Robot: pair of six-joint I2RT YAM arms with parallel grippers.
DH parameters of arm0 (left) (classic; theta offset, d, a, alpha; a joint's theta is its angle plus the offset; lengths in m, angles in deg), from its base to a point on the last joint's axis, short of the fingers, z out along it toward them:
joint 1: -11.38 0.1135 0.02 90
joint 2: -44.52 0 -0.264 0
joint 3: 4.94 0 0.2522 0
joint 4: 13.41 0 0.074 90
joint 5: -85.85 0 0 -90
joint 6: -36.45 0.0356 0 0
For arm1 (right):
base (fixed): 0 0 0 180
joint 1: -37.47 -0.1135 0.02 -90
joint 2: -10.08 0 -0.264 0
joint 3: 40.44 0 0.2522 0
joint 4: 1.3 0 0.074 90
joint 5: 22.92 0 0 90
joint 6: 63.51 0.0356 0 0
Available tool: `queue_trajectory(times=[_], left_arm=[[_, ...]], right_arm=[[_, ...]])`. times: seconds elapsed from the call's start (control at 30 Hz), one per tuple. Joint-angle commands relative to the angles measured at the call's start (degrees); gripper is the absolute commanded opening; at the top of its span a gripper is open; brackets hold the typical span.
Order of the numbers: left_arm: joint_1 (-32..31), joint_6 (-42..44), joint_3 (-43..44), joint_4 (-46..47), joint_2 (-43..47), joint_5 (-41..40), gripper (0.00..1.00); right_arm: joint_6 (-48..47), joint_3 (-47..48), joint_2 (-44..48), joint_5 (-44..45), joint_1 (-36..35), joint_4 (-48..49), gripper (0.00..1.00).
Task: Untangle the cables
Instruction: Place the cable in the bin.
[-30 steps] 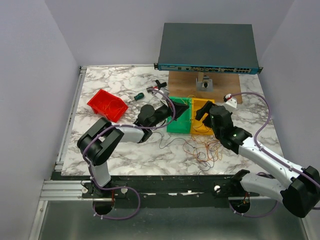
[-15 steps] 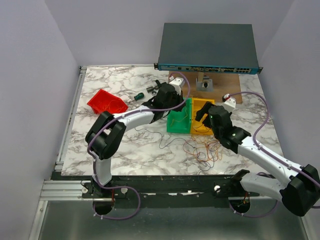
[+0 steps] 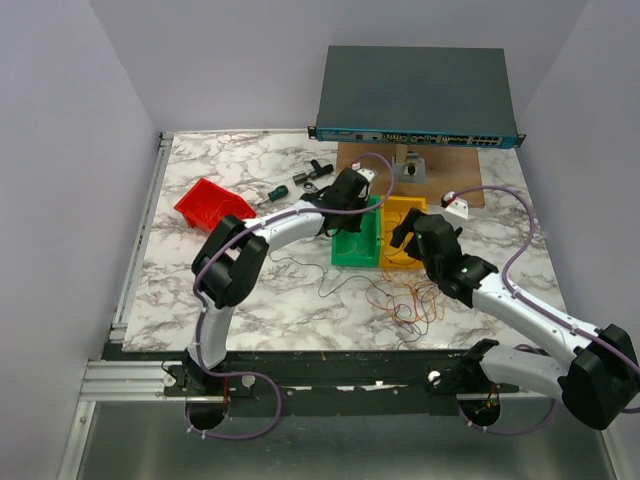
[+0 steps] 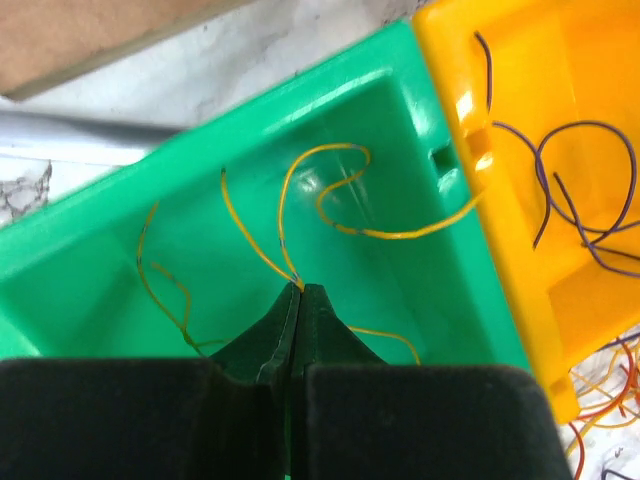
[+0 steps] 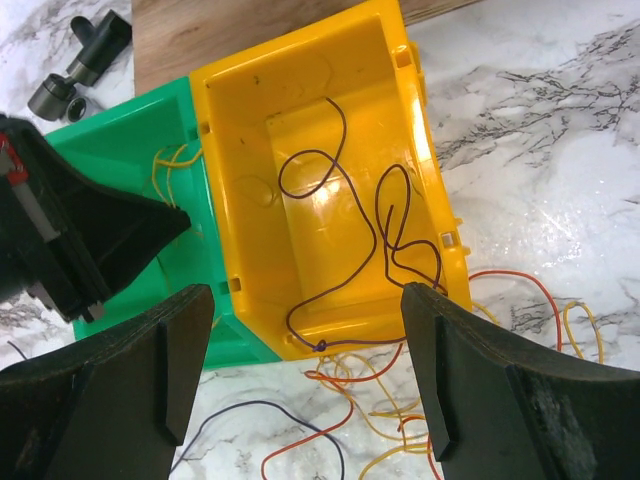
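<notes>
Left gripper (image 4: 300, 292) is down inside the green bin (image 4: 420, 140), jaws together, clamped on a yellow wire (image 4: 255, 235) right at the tips. I see a few more yellow strands on that bin's floor, and one reaches the wall it shares with the yellow bin (image 4: 520, 60). The two bins sit touching, side by side.

Right gripper (image 5: 305, 300) hangs over the near end of the yellow bin, jaws wide apart, nothing between them. Purple wires (image 5: 345, 170) lie looped inside the yellow bin, one running to the near rim.

From the top view I get the rest of the wires (image 3: 405, 300) as a loose tangle of orange, red and yellow on the table (image 3: 200, 300), just in front of the bins and under the right arm. A dark strand (image 3: 300, 265) trails off to its left.

Red bin (image 3: 215, 210) sits tilted, well apart to the left
</notes>
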Motion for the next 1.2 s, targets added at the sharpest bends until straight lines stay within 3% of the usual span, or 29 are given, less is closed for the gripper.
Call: queue_trajectory(times=[0.0,0.07,0.13,0.23,0.6,0.7,0.9,1.17], left_arm=[[-0.4,2.8,9.6,-10.9,-4.4,-1.7,0.03],[-0.4,3.2,10.7,-12.2,-4.7,-1.8,0.16],[-0.4,3.4,9.4,-11.4,-3.1,-1.8,0.35],[-0.4,3.3,4.8,-7.6,1.2,-2.0,0.45],[-0.4,5.2,-1.6,-4.8,17.8,0.0,0.61],[-0.3,5.0,-4.4,-4.7,22.6,0.1,0.62],[0.4,2.6,-18.4,-0.1,36.7,-0.2,0.66],[1.2,-0.9,-40.2,8.0,53.3,-0.7,0.66]], right_arm=[[-0.6,-1.0,1.4,1.2,0.2,-0.1,0.83],[-0.9,-1.1,1.9,0.9,0.2,-0.5,0.83],[-1.1,-1.0,2.4,0.6,0.3,-1.3,0.84],[-2.0,-0.5,2.8,-0.2,0.3,-2.4,0.84],[-8.5,3.9,-3.8,-9.1,0.3,-4.0,0.84],[-10.9,4.1,-5.6,-13.3,0.3,-2.0,0.79],[-11.7,4.5,-9.5,-19.1,-1.4,-1.6,0.73],[-7.4,2.8,-13.7,-20.3,-4.8,1.1,0.56]])
